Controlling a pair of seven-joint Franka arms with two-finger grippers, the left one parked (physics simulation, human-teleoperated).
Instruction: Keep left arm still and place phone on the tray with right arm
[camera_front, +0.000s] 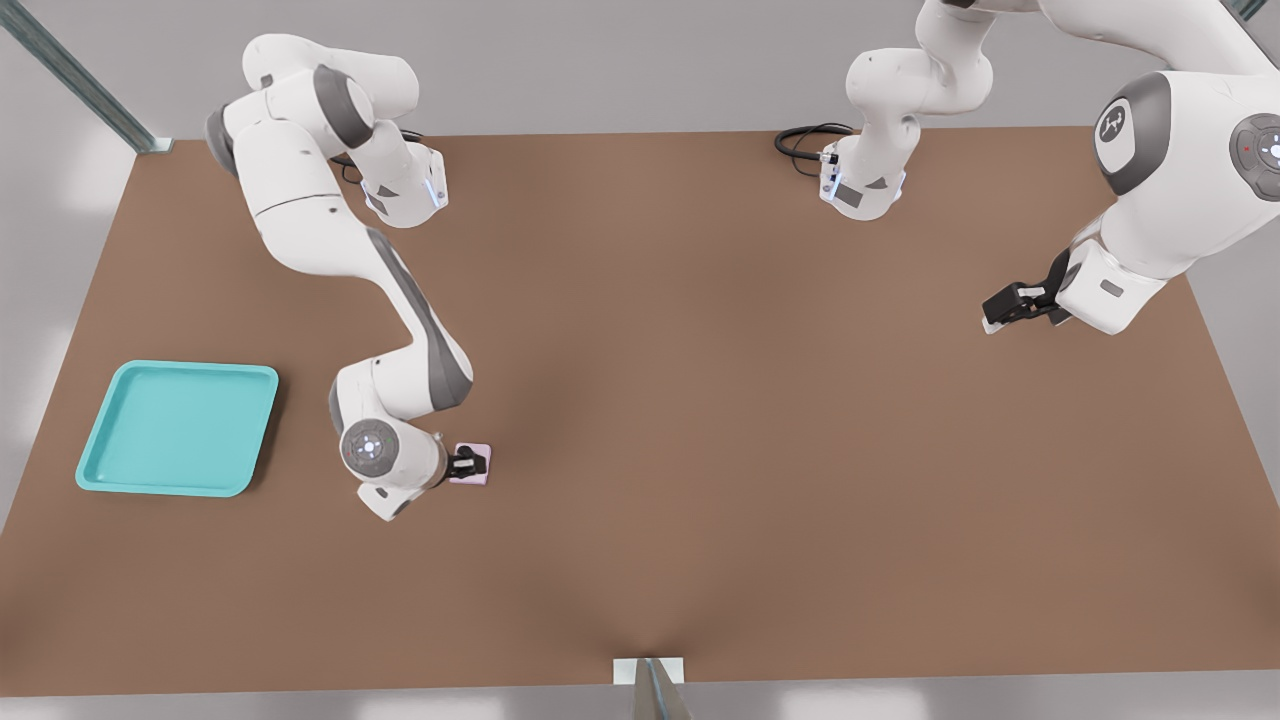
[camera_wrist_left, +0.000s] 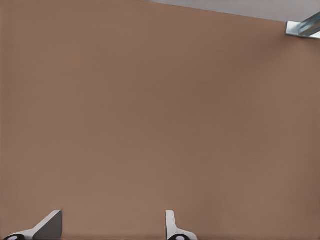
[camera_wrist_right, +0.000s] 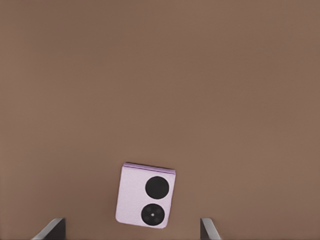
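While the small pale pink folded phone (camera_wrist_right: 145, 196) lies flat on the brown desk (camera_front: 700, 400), well right of the flat turquoise plastic tray (camera_front: 178, 428), the right arm's black gripper (camera_front: 468, 463) hangs over it, fingers (camera_wrist_right: 50, 229) apart and straddling the phone without contact. Advice: centre over the phone, descend squarely, clamp its two side edges evenly.

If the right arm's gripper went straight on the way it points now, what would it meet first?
Most likely the phone: the open gripper hangs directly over it on the table, fingers either side. How far above it cannot be told.
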